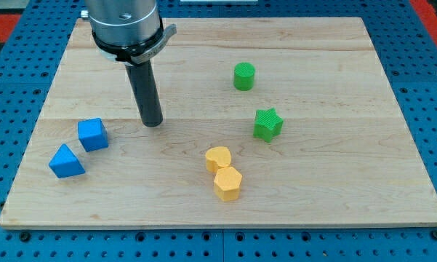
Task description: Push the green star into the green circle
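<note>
While the green star (267, 124) sits toward the view's right of the wooden tabletop (334, 189), just below and slightly right of the green circle (243, 76), my tip (153, 124) stands well apart on the star's left, with bare wood between them. No jaws here: the end effector is a plain dark rod, holding nothing and touching no block. That star looks small, light and rigid, so it should slide readily on the smooth wood, though its points could make it spin off a careless shove; I judge the contact belongs on its lower-right side, pushing up and left toward the circle. Below and left of the star lie a yellow heart (218, 158) and a yellow hexagon (227, 183), touching each other; far to the star's left sit a blue cube (92, 135) and a blue triangle (65, 161). Plenty of room around the star.
</note>
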{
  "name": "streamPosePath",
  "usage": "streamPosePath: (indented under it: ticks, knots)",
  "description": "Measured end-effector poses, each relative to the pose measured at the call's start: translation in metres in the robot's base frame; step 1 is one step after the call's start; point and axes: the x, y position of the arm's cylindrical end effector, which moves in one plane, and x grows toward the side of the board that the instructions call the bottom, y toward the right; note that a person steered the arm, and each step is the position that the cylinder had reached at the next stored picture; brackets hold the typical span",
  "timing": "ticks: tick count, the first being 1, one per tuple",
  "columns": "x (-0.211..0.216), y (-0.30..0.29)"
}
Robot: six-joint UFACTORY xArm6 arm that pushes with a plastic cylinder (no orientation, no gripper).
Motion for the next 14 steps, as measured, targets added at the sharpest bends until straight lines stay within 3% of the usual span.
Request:
streamPosePath:
  ticks: [2, 5, 11, 12, 13, 14]
  knots:
    - [-0.005, 0.032]
    - [-0.006, 0.035]
    - [-0.002, 0.250]
    - [0.006, 0.260]
    - [0.018, 0.308]
    - [0.052, 0.300]
